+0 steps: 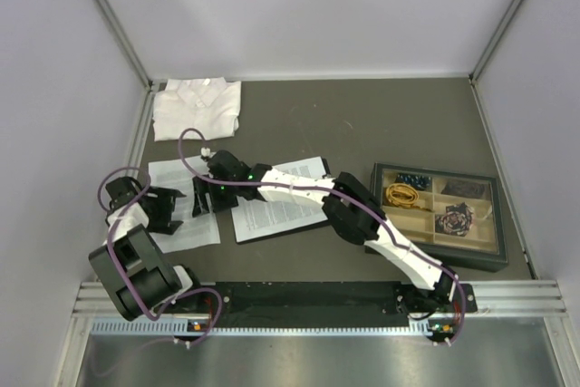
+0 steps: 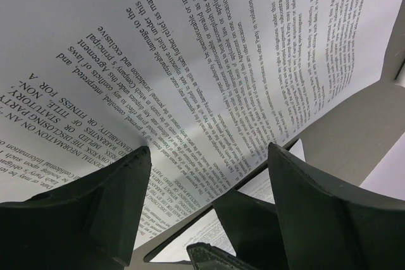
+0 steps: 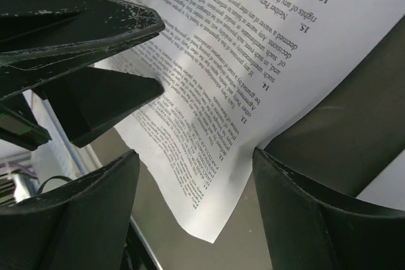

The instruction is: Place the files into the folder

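Two files lie on the dark table: one sheet (image 1: 181,228) at the left and one (image 1: 281,206) in the middle. My left gripper (image 1: 172,208) is open over the left sheet, whose printed text (image 2: 209,61) fills the left wrist view; its edge looks slightly raised, and a second sheet (image 2: 269,184) shows beyond it. My right gripper (image 1: 205,195) is open between the two sheets, close to the left gripper. In the right wrist view a sheet corner (image 3: 215,219) lies between its spread fingers (image 3: 304,207). A black folder shows under the middle sheet.
A folded white shirt (image 1: 197,106) lies at the back left. A dark-framed compartment tray (image 1: 497,215) of small items stands at the right. Grey walls enclose the table on three sides. The other gripper's fingers show in each wrist view (image 2: 253,226) (image 3: 82,36).
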Controlling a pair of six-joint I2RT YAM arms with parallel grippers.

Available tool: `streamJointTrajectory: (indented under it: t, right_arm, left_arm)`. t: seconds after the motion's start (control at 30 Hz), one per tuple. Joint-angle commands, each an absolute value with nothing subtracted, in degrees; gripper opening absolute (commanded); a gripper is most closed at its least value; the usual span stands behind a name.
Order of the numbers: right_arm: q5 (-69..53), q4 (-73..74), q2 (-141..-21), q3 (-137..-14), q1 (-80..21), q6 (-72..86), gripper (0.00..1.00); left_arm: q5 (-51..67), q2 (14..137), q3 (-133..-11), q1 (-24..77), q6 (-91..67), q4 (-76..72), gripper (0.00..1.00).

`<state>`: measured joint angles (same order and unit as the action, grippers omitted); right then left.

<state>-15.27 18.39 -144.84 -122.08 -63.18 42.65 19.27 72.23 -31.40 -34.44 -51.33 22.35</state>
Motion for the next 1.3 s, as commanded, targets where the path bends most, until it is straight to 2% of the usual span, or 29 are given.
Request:
streamJointTrajectory:
  t: [0.0,0.1,0.7,0.9,1.1,1.27]
  right_arm:
    - [-20.65,14.26,-145.29,-118.66,-61.44,44.9,0.73]
    - [-23.64,8.2,-144.05,-115.14,-59.51,48.15,0.75]
    - [-26.45,0.44,-150.12,-119.63,-58.8,52.2,0.82]
    - [-30.5,-9.65,-148.45,-112.61,-59.06,56.95,0.79]
    - [-30.32,-15.37,-141.16,-102.59,-58.36,57.04,0.73]
    - [-29.88,-14.51,-139.22,-101.25,-57.48,55.55,0.67]
  left_arm:
    - [18.28,74.09,-28.39,-34.1,-50.28,25.75,0.8]
    - [18.98,74.44,-28.3,-34.1,-50.27,25.84,0.8]
    - [21.62,76.11,-27.42,-34.19,-52.03,23.38,0.8]
    - [24.43,77.25,-26.28,-34.1,-52.91,21.89,0.8]
    - [25.66,76.38,-26.1,-34.19,-53.52,21.88,0.8]
    - [25.41,75.15,-27.77,-34.19,-52.56,24.07,0.8]
